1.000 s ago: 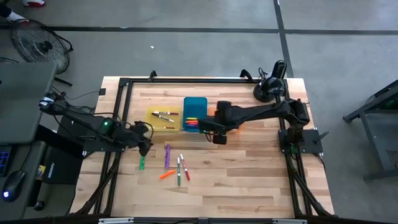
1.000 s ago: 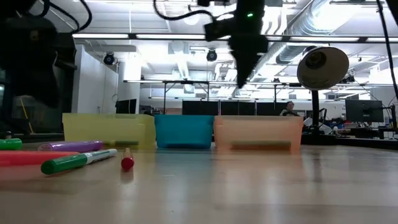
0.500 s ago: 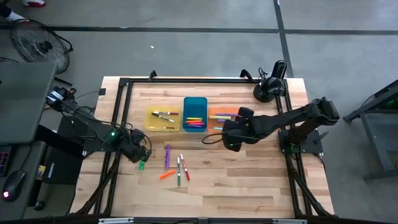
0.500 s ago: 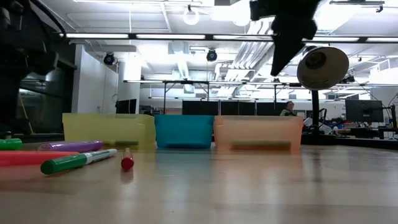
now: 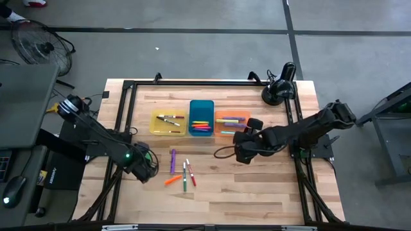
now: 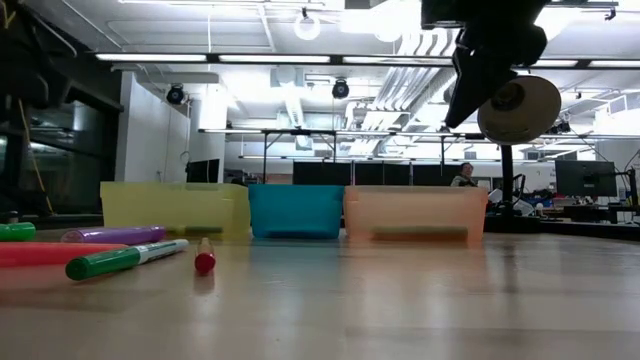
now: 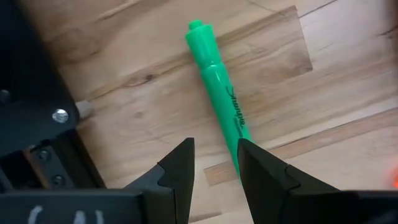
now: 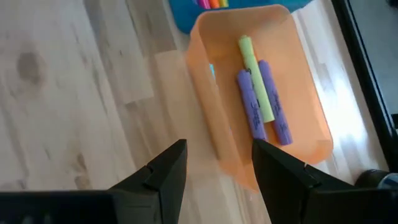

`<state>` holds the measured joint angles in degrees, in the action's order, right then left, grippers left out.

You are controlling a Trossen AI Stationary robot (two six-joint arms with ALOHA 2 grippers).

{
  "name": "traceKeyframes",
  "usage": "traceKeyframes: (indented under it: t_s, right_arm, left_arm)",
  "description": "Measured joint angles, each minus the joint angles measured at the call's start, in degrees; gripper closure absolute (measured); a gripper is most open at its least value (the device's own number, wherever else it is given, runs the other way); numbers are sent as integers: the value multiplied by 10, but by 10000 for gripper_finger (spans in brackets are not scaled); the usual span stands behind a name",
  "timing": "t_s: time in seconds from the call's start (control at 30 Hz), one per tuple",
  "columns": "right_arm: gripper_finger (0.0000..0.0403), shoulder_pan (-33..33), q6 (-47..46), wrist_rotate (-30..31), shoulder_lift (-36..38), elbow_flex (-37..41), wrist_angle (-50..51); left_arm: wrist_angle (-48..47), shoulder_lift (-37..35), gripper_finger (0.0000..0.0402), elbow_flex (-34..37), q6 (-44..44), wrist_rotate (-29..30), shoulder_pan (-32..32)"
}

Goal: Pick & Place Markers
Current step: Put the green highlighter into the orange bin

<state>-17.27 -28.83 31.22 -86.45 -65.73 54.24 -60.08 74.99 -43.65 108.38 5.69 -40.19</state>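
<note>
The left gripper [image 7: 212, 167] hangs low over the table's left side, its two fingers parted with nothing between them; a green highlighter [image 7: 217, 99] lies flat on the wood just beyond the fingertips, one finger right beside its near end; from above that spot sits under the left gripper [image 5: 144, 168] itself. The right gripper [image 8: 217, 163] hovers over bare wood in front of the orange tray [image 8: 211, 118], fingers apart and empty; inside that tray lie two purple markers [image 8: 250, 112] side by side with a yellow-green one [image 8: 258, 84] touching them. From overhead the right gripper [image 5: 243, 153] sits just in front of the orange tray [image 5: 219, 129]; the blue tray [image 5: 201, 106] beside it holds a bunch of mixed colours; the yellow tray [image 5: 158, 128] holds a couple more. Loose on the table [image 5: 257, 192] between the arms: a purple marker [image 5: 173, 160], a green one [image 5: 184, 177], a red one [image 5: 191, 173], an orange one [image 5: 171, 180].
</note>
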Motion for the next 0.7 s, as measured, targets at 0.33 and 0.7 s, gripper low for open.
traceKeyframes:
  t_s: [0.33,0.7]
  right_arm:
    - [233,-32,-25,1,0,0,-23]
    - [233,-45,-44,-9,0,0,-27]
  left_arm:
    - [17,11,284,0,29,-6,0]
    - [33,23,284,1,50,-2,0]
